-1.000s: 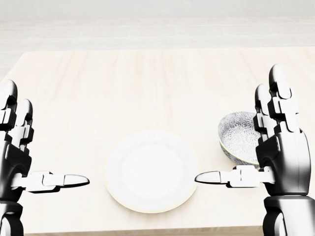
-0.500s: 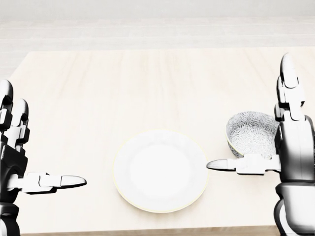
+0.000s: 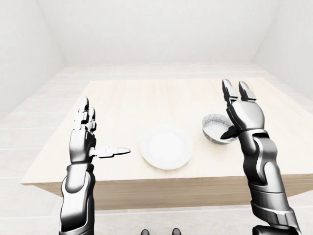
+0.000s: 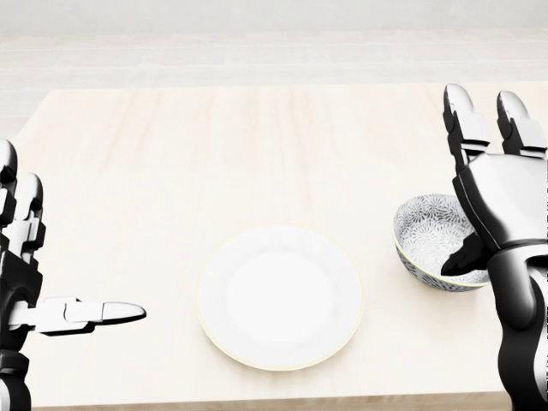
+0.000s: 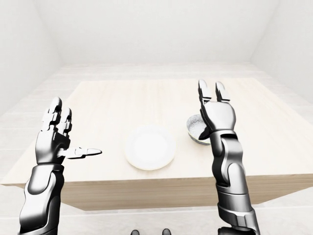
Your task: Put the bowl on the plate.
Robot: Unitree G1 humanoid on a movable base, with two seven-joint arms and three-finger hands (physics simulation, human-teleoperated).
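A white plate lies on the light wooden table, near its bottom edge in the head view. To the right of the plate stands a small bowl with a grey flower pattern, apart from it. My right hand hovers over the bowl's right side, open, two fingers pointing up the view and the thumb hanging over the bowl's rim. It holds nothing. My left hand is open at the view's left edge, well left of the plate, thumb pointing right.
The table's near edge runs along the bottom of the head view. In the left-eye view the table stands alone in a white room with pale floor around it. Nothing else lies on it.
My right hand has turned from edge-on, thumb pointing at the plate, to flat over the bowl with the thumb above its rim. The camera shifted slightly early on. The left hand stayed about where it was.
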